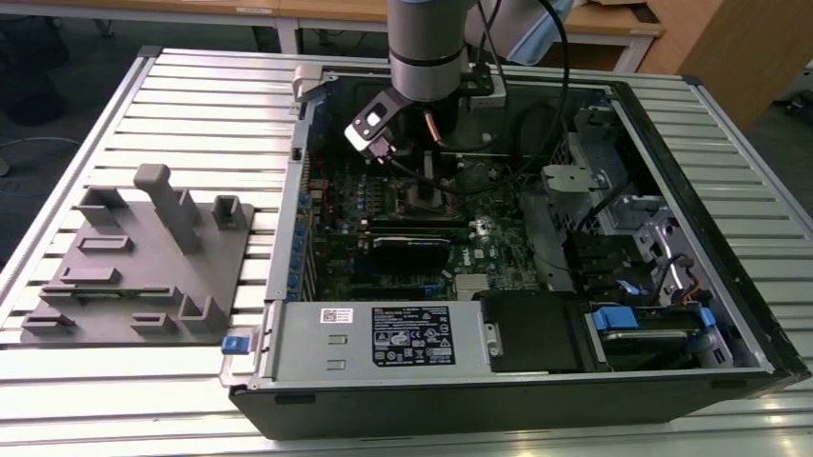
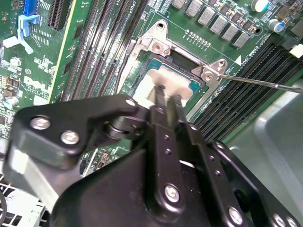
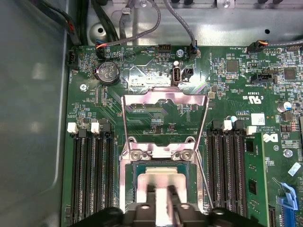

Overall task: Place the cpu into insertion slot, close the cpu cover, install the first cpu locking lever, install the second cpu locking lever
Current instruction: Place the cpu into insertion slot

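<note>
The open computer case holds the green board. The arm reaches down into it, and my gripper hangs right over the insertion slot. In both wrist views the cpu shows its silver-grey face inside the slot's metal rim, directly beneath the gripper. Whether the cpu is seated or still gripped I cannot tell. The cpu cover is flipped open, lying back over the board beyond the slot. Two thin lever rods stand unlatched beside it.
Black memory slots flank the socket on both sides. A coin battery and cable plugs sit beyond the cover. A long black card, the power supply and a grey fixture plate at the exterior view's left are nearby.
</note>
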{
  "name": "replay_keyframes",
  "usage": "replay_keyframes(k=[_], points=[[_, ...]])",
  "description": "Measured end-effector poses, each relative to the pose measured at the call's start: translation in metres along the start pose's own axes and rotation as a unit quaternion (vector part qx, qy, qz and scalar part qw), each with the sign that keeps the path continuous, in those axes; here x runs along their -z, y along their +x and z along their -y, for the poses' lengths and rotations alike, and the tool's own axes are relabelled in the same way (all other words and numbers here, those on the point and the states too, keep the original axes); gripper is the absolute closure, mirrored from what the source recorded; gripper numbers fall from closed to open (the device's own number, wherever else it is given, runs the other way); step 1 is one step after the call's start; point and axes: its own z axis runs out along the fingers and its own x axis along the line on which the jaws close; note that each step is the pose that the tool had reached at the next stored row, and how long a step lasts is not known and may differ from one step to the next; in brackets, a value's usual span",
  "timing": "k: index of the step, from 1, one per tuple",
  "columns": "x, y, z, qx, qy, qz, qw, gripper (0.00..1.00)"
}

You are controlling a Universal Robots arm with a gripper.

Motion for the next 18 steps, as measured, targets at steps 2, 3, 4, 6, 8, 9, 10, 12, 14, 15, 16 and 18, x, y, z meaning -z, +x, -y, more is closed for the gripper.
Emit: replay_keyframes(k=[2, 3, 4, 6, 8, 9, 10, 12, 14, 15, 16, 18], points=[[0.0001, 0.0000, 0.0000, 0.000, 0.0000, 0.0000, 1.00000, 0.82], [0.0001, 0.0000, 0.0000, 0.000, 0.0000, 0.0000, 1.00000, 0.88], [0.0002, 0.0000, 0.0000, 0.000, 0.0000, 0.0000, 1.00000, 0.88], [0.0003, 0.0000, 0.0000, 0.000, 0.0000, 0.0000, 1.00000, 0.90], [0.0004, 0.0000, -0.0001, 0.000, 0.0000, 0.0000, 1.00000, 0.90], [0.0004, 0.0000, -0.0001, 0.000, 0.0000, 0.0000, 1.00000, 0.90], [0.0004, 0.0000, -0.0001, 0.000, 0.0008, 0.0000, 1.00000, 0.90], [0.0002, 0.0000, -0.0003, 0.000, 0.0125, 0.0004, 0.99992, 0.90], [0.0002, 0.0000, -0.0003, 0.000, 0.0198, 0.0006, 0.99980, 0.90], [0.0002, 0.0000, -0.0003, 0.000, 0.0204, 0.0006, 0.99979, 0.90], [0.0002, 0.0000, -0.0003, 0.000, 0.0209, 0.0006, 0.99978, 0.90], [0.0001, 0.0000, -0.0003, 0.000, 0.0219, 0.0006, 0.99976, 0.90]])
